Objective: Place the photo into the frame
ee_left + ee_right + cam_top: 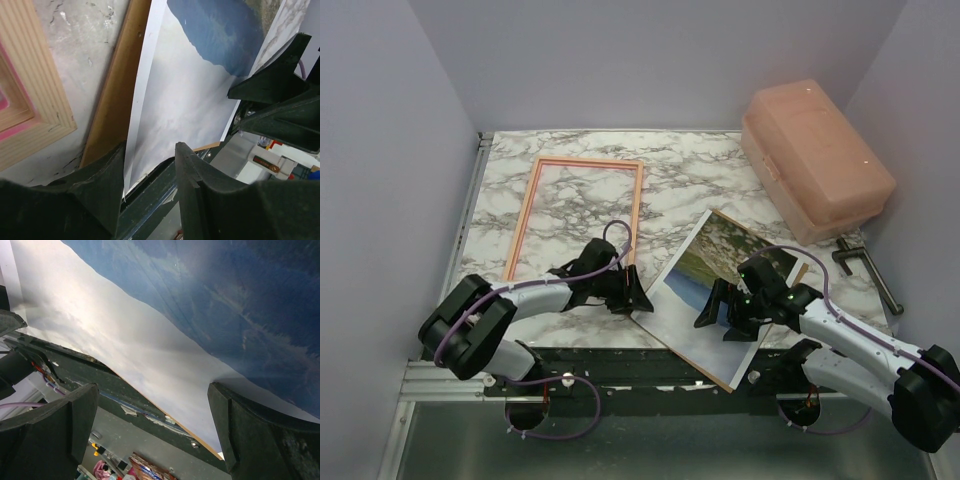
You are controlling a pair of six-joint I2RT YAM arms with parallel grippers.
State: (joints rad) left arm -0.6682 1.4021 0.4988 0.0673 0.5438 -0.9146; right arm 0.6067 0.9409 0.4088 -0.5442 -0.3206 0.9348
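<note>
Photo, a thin paper landscape of blue hills [705,290], lies picture-up and askew on the white marble table [690,180], over a brown backing board [112,100], its near corner past the table's edge. The left hand [635,298] is at its left edge, fingers apart; the right hand [725,318] gapes wide above it. The thin orange-tan rectangular frame [590,160] lies to the left, apart.

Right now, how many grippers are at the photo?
2. The left gripper is at the left edge of the photo, near its front corner. The right gripper is above its near right part, jaws wide. Neither is hidden.
</note>
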